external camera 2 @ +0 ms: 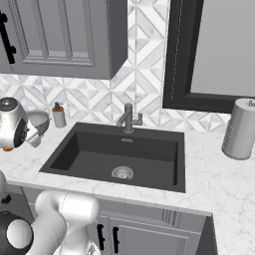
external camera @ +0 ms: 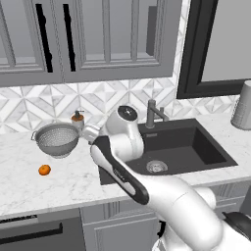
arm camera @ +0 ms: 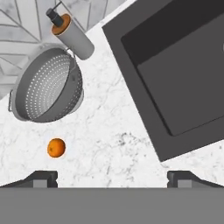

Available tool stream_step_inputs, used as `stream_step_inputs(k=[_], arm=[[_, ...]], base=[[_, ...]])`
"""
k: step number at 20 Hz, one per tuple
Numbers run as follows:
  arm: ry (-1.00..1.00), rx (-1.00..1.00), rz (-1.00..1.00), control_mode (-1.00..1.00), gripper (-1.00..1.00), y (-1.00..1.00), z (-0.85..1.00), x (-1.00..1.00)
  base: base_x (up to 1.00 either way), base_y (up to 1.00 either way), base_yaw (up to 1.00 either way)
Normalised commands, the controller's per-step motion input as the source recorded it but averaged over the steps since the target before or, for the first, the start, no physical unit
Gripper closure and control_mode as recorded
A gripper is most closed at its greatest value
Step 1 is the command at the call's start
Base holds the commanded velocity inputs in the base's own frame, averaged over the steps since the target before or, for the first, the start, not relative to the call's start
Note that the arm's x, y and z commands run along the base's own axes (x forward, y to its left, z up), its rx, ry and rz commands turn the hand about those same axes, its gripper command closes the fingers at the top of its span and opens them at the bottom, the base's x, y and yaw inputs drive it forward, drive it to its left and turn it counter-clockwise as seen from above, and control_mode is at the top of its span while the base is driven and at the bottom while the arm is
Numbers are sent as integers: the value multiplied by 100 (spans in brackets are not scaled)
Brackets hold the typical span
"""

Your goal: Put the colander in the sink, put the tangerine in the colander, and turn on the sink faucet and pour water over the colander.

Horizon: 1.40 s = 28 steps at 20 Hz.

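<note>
The silvery mesh colander (external camera: 55,138) (arm camera: 46,85) stands upright on the white marble counter, left of the dark sink (external camera: 206,147) (arm camera: 175,74). A small orange tangerine (external camera: 44,170) (arm camera: 56,148) lies on the counter in front of the colander, apart from it. My gripper (arm camera: 112,179) hovers above the counter between colander and sink, open, its fingertips (arm camera: 41,178) wide apart with nothing between them. The grey sink faucet (external camera: 153,113) (external camera 2: 128,118) stands behind the basin, and no water runs from it. The sink holds nothing but its silver drain (external camera 2: 122,173).
A grey soap dispenser (external camera: 77,119) (arm camera: 72,37) with a black pump stands against the tiled wall right behind the colander. A paper towel roll (external camera 2: 240,128) stands on the counter right of the sink. Grey cabinets hang above, and a dark-framed window is behind the sink.
</note>
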Motion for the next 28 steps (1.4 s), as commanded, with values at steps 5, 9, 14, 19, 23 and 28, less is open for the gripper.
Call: stream_step_inputs(k=[5, 9, 14, 19, 23, 28], arm=[[1, 2, -15, -100, -100, 53, 0, 37], [0, 0, -11, -100, -100, 37, 0, 58], [9, 2, -1, -100, -100, 9, -8, 78], [20, 0, 0, -100, -100, 4, -26, 70], [19, 0, 0, -100, -100, 20, -42, 30], [8, 0, 0, -100, -100, 38, -37, 15]], base=[[0, 0, 0], [0, 0, 0], [0, 0, 0], [0, 0, 0], [0, 0, 0], [0, 0, 0]])
